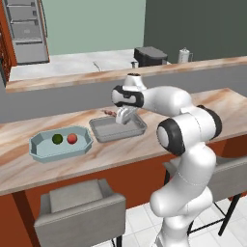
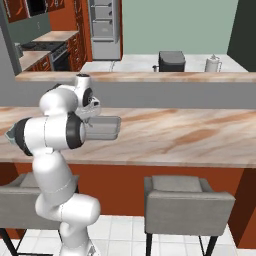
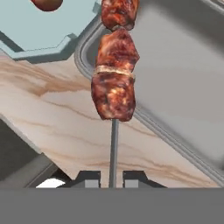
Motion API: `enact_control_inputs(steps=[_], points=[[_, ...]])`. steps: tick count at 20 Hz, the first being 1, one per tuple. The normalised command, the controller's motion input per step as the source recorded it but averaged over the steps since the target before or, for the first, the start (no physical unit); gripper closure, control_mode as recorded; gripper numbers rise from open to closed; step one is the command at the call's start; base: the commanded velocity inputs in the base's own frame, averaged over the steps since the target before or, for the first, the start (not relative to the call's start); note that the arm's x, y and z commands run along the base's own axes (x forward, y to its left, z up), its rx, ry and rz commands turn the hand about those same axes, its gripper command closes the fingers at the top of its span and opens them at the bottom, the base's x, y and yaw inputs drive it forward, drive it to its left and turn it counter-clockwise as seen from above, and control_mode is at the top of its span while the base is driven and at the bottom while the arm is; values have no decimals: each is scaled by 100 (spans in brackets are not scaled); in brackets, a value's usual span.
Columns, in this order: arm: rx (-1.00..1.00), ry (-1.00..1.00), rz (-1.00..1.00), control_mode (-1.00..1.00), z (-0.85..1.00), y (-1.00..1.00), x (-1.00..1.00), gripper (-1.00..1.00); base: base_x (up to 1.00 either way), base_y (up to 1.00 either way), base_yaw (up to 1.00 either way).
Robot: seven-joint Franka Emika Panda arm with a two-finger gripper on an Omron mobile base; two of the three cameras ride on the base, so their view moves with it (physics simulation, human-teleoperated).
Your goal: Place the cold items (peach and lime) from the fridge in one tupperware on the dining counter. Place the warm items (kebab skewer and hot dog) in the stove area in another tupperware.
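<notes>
The end effector [image 3: 111, 179] is clamped on the kebab skewer [image 3: 114, 74]. It hangs over the grey tray's [image 1: 103, 134] rim. 2 fruits sit in the blue tray [image 1: 38, 148].

Even, bright rendered light — soft shadows, slightly blurry

The dining counter [image 1: 144, 144] bears a light blue tray [image 1: 38, 150] beside a grey tray [image 1: 99, 132].

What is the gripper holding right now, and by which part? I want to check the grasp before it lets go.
The gripper is shut on the kebab skewer, gripping the bare metal stick at its end, below the meat chunks, above the rim of the grey tray.
</notes>
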Motion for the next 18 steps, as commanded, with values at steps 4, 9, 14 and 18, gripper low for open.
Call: enact_control_inputs(steps=[4,9,14,18], points=[[-9,4,49,-100,-21,0,3,100,0,0,0],[-3,3,38,-100,-19,0,29,100,0,0,0],[0,1,24,-100,-18,0,43,100,0,0,0],[-3,2,16,-100,-24,0,44,100,0,0,0]])
